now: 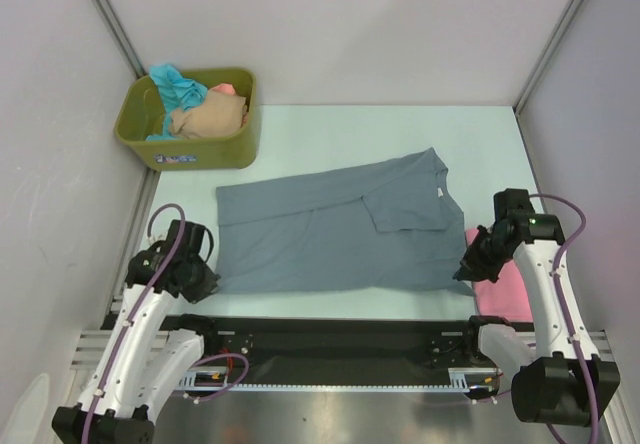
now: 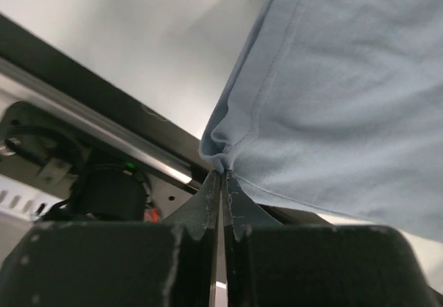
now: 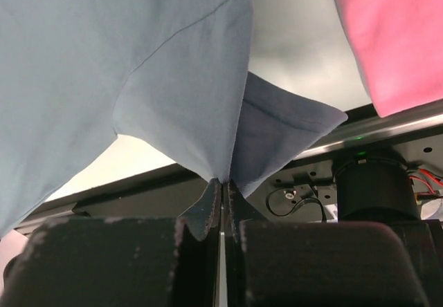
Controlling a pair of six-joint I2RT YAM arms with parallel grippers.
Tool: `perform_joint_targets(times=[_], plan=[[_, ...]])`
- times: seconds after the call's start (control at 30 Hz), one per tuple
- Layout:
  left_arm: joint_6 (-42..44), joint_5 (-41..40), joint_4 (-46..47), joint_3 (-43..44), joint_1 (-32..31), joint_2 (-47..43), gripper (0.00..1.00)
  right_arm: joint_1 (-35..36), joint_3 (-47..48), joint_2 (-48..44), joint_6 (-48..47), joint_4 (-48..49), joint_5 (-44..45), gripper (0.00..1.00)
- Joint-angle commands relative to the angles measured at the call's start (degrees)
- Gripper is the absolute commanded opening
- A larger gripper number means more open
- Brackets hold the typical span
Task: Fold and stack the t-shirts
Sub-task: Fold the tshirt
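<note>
Left hand pinches the near left corner of the slate grey-blue t-shirt, dark tips pressed together on a pucker of stitched hem. The right hand pinches the near right corner the same way. The soft shirt lies flat across the middle of the pale counter, one sleeve folded inward. A folded pink t-shirt lies near right. Far left, an olive plastic tub holds a crumpled teal t-shirt, beige t-shirt and salmon t-shirt.
</note>
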Motion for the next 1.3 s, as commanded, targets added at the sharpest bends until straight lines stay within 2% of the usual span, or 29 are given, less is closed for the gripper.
perform_joint_targets(times=[0.0, 0.23, 0.3, 0.7, 1.07, 1.27], plan=[[-1.22, -6.01, -4.79, 2.89, 0.44, 1.78, 0.05, -0.12, -1.49, -0.97, -0.8, -2.2, -1.62, 0.0], [2.28, -3.29, 1.52, 1.57, 0.53, 4.94, 0.06, 0.41, -1.14, -0.79, -1.24, -0.71, -2.33, 0.0], [3.26, -1.89, 3.29, 0.87, 0.44, 6.26, 0.07, 0.41, 1.65, 1.22, -0.89, 1.04, -2.86, 0.0], [3.7, 2.34, 9.88, 0.07, 0.44, 16.28, 0.12, 0.23, 21.97, 22.75, -0.8, 8.34, -3.12, 0.0], [7.57, -4.69, 12.7, 9.21, 1.59, 30.86, 0.11, 0.23, 38.31, 41.2, -1.59, 10.28, -3.82, 0.0], [10.29, -9.7, 13.84, 18.78, 2.38, 38.68, 0.11, 0.84, 45.43, 48.51, -2.74, 10.28, -5.58, 0.0]])
